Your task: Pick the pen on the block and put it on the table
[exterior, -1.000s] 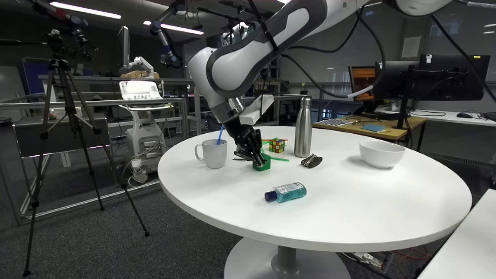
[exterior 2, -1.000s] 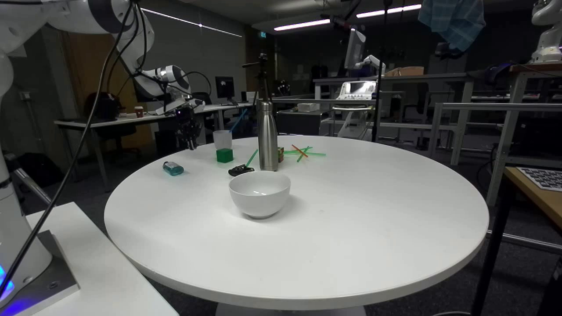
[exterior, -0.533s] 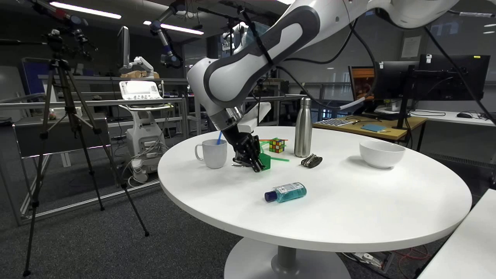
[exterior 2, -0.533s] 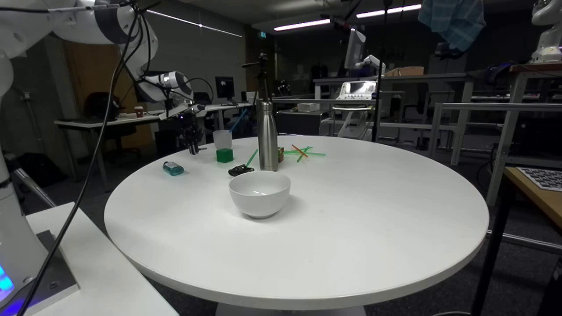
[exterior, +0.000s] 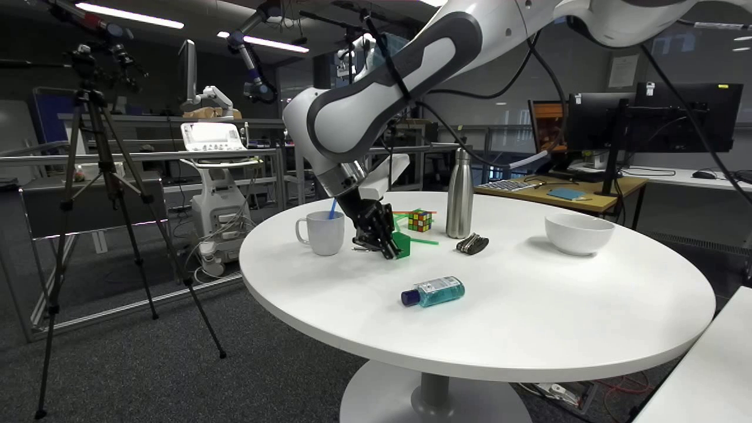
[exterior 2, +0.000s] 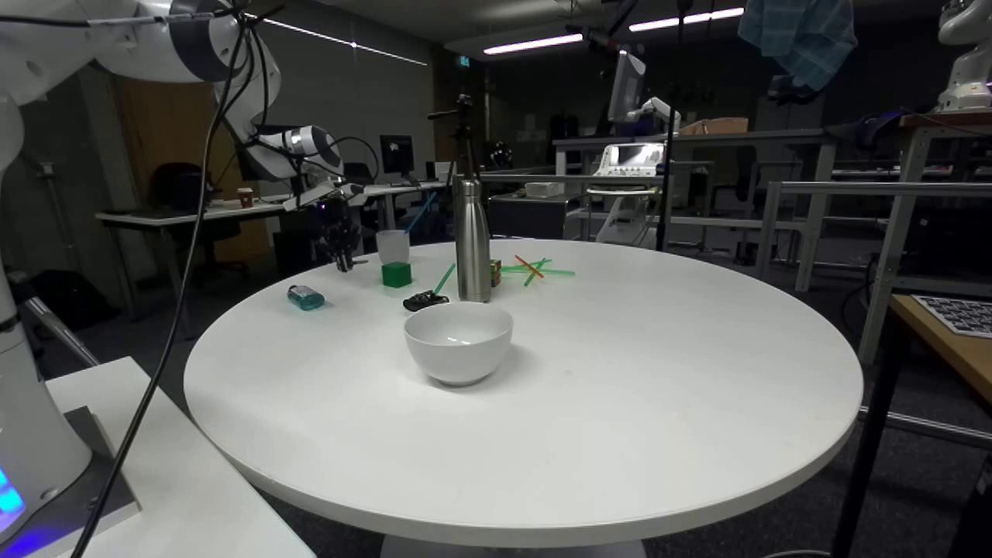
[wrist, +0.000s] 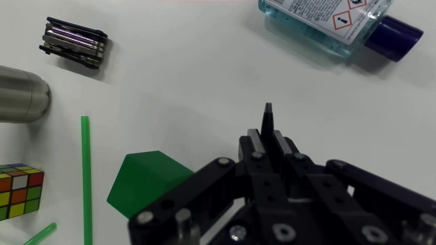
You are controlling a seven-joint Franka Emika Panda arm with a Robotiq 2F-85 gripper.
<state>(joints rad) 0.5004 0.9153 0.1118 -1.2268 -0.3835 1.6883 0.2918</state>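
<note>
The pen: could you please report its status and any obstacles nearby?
Gripper shut on pen. Whether pen touches table, unclear. Green block close by, possible obstacle.

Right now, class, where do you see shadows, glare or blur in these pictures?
Wrist view: soft shadows beside the bottle and the multitool, a purplish glint on the latter's metal, blur on the near parts of the gripper; an exterior view: small bright reflections on the white bowl; both exterior views: washed-out ceiling lights.

White bowl (exterior: 578,234), metal bottle (exterior: 460,195).
</note>
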